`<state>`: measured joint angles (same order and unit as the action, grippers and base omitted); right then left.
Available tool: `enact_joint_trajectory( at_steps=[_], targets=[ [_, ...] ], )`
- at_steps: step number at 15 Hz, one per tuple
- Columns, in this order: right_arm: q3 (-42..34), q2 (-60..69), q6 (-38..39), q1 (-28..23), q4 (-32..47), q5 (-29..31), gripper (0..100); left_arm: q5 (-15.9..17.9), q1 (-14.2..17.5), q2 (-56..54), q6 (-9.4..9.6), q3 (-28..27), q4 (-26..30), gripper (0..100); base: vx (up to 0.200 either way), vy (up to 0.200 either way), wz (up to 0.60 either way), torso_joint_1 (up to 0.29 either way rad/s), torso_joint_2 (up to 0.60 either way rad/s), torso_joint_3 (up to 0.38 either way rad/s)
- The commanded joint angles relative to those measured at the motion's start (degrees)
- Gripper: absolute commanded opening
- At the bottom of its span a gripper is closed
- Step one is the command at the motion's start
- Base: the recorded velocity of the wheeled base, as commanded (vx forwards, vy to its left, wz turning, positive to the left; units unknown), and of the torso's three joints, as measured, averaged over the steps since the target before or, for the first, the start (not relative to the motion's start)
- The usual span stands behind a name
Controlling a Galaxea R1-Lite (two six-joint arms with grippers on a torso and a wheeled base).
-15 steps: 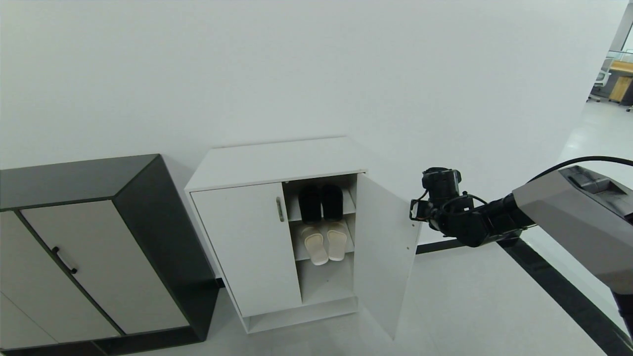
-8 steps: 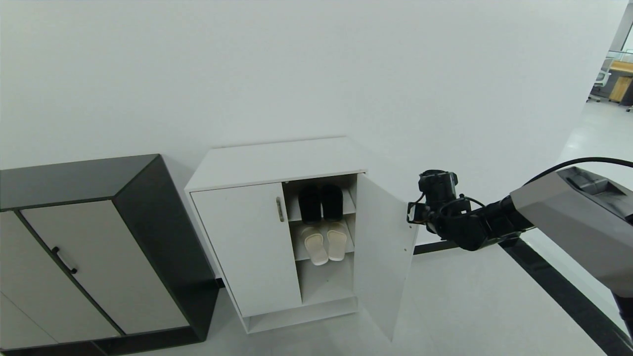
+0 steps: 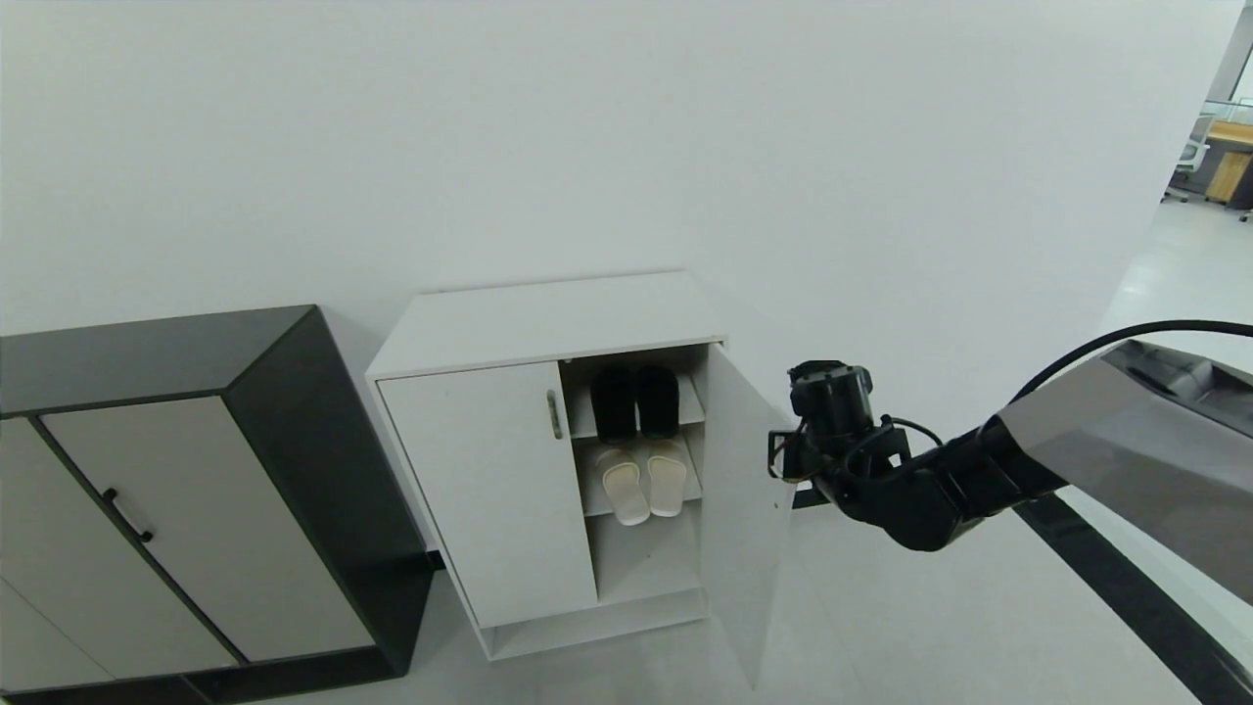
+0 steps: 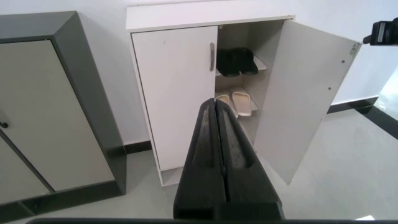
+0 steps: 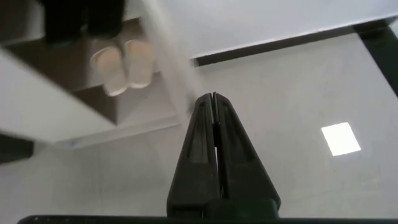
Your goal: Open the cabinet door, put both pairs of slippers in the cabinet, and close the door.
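The white cabinet (image 3: 548, 318) stands against the wall, its left door closed and its right door (image 3: 744, 529) swung partly open. A pair of black slippers (image 3: 636, 401) lies on the top shelf. Below it, a pair of cream slippers (image 3: 646, 485) lies on the middle shelf. My right gripper (image 3: 783, 455) is at the outer face of the open door near its free edge. In the right wrist view the right gripper (image 5: 213, 96) is shut and empty, its tip at the door's edge (image 5: 168, 50). My left gripper (image 4: 216, 102) is shut and empty, well short of the cabinet (image 4: 174, 93).
A black and grey cabinet (image 3: 147, 470) stands to the left of the white one. A black strip (image 3: 1126, 587) crosses the pale floor on the right. There is open floor in front of the cabinets.
My right arm has moved left against the open door, and the door has swung some way toward the cabinet. The slippers have not moved.
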<state>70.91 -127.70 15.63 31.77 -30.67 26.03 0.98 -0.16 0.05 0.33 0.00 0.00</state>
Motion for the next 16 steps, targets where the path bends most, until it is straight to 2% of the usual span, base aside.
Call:
enact_joint_trajectory(
  at_steps=[1, 4, 10, 16],
  targets=[
    [-2.89, 3.16, 0.19, 4.62, -0.27, -0.19, 0, -0.01, -0.02, 0.04, 0.02, 0.00, 0.00, 0, 0.000, 0.000, 0.00, 0.000, 0.00, 0.000],
    [-2.36, 3.42, 0.02, 6.11, -1.32, -0.01, 0, -0.01, -0.02, 0.04, 0.02, 0.00, 0.00, 0, 0.000, 0.000, 0.00, 0.000, 0.00, 0.000],
    [4.50, -1.59, -0.34, -2.06, -0.44, -0.27, 0, -0.01, -0.02, 0.04, 0.02, 0.00, 0.00, 0, 0.000, 0.000, 0.00, 0.000, 0.00, 0.000],
    [9.86, -7.74, -1.04, -2.59, 0.53, -0.27, 0, -0.01, -0.02, 0.04, 0.02, 0.00, 0.00, 0, 0.000, 0.000, 0.00, 0.000, 0.00, 0.000]
  ],
)
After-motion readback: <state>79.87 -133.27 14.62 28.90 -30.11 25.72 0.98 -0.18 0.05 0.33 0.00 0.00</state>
